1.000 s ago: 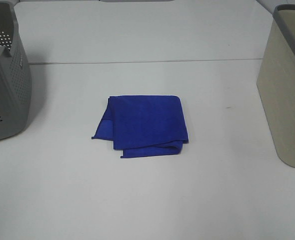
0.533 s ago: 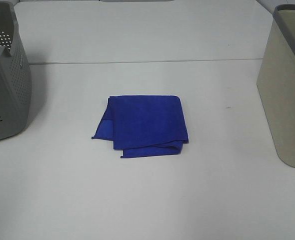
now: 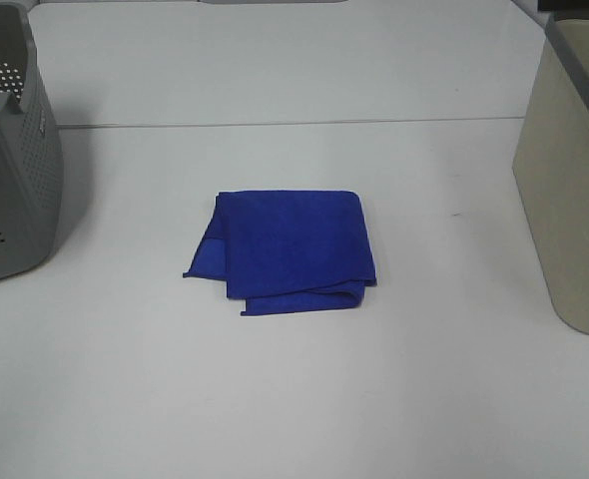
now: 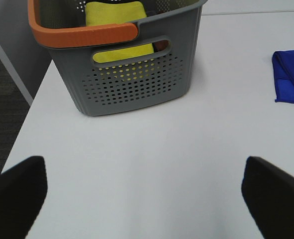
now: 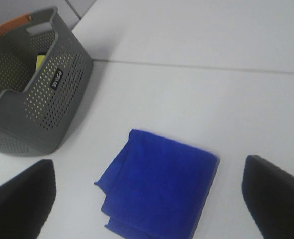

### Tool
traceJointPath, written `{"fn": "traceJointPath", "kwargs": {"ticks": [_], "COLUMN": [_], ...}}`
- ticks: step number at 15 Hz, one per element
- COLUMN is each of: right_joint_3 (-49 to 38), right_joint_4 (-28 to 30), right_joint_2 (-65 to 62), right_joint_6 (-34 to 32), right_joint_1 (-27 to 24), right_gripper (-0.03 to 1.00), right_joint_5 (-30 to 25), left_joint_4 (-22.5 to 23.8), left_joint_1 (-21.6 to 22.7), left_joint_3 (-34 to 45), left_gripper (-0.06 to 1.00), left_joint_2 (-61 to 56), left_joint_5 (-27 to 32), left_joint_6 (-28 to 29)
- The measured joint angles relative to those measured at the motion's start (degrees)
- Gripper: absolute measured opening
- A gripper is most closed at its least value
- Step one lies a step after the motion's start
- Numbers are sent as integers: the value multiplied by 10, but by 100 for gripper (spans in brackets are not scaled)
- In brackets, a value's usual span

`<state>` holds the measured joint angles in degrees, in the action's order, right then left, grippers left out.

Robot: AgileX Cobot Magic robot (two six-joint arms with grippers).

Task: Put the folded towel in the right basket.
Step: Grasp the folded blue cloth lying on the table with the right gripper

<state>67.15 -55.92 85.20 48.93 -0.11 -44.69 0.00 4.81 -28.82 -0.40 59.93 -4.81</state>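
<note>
a folded blue cloth towel (image 3: 290, 249) lies flat on the white table (image 3: 275, 399), near the middle, with its looser layered edges toward the near and left sides. a beige solid-walled plastic basket with a grey rim (image 3: 572, 200) stands at the right edge of the table, well apart from the towel. a grey perforated plastic basket (image 3: 15, 180) stands at the left edge, also well apart from it. the left wrist view shows that the grey basket has an orange handle (image 4: 82, 32) and holds a yellow folded cloth (image 4: 117, 15). the left gripper (image 4: 147, 199) hangs over bare table near the grey basket, its two dark fingers (image 4: 15, 194) spread wide with nothing between them. the right gripper (image 5: 147, 199) hangs above the table looking down on the towel, its fingers (image 5: 20, 191) likewise spread wide and gripping nothing. the towel touches neither basket.
</note>
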Motion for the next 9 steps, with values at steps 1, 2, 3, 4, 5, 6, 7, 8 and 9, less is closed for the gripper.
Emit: {"fn": "traceJointPath", "kwargs": {"ticks": [1, 2, 3, 4, 5, 6, 7, 8, 9], "right_joint_3": [0, 0, 0, 1, 2, 2, 2, 2, 2], "right_joint_4": [-1, 14, 25, 31, 34, 37, 38, 38, 38], "right_joint_2": [29, 82, 107, 129, 154, 182, 208, 222, 248], "right_joint_6": [0, 0, 0, -4, -12, -21, -31, -34, -45], "right_joint_1": [10, 63, 95, 124, 147, 162, 172, 175, 181], "right_gripper": [96, 96, 96, 96, 96, 96, 95, 95, 95], "right_joint_5": [-7, -13, -9, -1, 4, 10, 17, 19, 27], "left_joint_4": [0, 0, 0, 0, 0, 0, 0, 0, 0], "left_joint_1": [0, 0, 0, 0, 0, 0, 0, 0, 0], "left_joint_3": [0, 0, 0, 0, 0, 0, 0, 0, 0], "left_gripper": [99, 99, 99, 99, 99, 99, 99, 99, 99], "left_joint_2": [0, 0, 0, 0, 0, 0, 0, 0, 0], "left_joint_5": [0, 0, 0, 0, 0, 0, 0, 0, 0], "left_joint_6": [0, 0, 0, 0, 0, 0, 0, 0, 0]}}
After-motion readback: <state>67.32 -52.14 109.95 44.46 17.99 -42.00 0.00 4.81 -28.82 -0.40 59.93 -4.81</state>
